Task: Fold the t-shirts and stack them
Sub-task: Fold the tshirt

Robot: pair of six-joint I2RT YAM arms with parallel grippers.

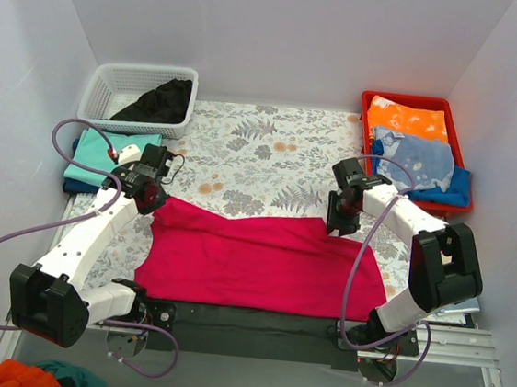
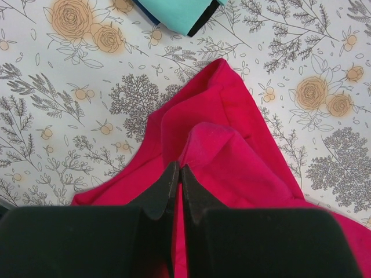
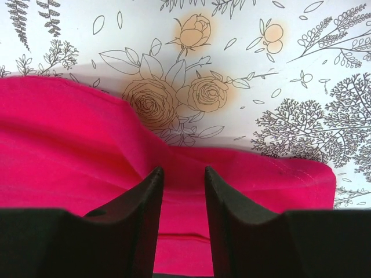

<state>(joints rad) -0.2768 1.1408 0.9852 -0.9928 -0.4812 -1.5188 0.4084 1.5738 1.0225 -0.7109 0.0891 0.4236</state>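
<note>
The crimson-red t-shirt (image 1: 260, 263) lies as a wide folded band on the flowered tablecloth near the front edge. My left gripper (image 1: 153, 203) is at its far left corner. In the left wrist view the gripper (image 2: 178, 168) is shut on a raised pinch of the red fabric (image 2: 232, 150). My right gripper (image 1: 337, 225) is at the far edge, left of the far right corner. In the right wrist view the gripper (image 3: 182, 171) is open, low over the shirt's far edge (image 3: 69, 139). A folded teal shirt (image 1: 105, 154) lies on a dark blue one at the left and also shows in the left wrist view (image 2: 179, 11).
A white basket (image 1: 104, 80) at the back left holds a black garment (image 1: 162, 100). A red bin (image 1: 366, 122) at the back right holds orange and light blue clothes. White walls close in the table. Orange and teal cloth (image 1: 26, 377) lies below the front left corner.
</note>
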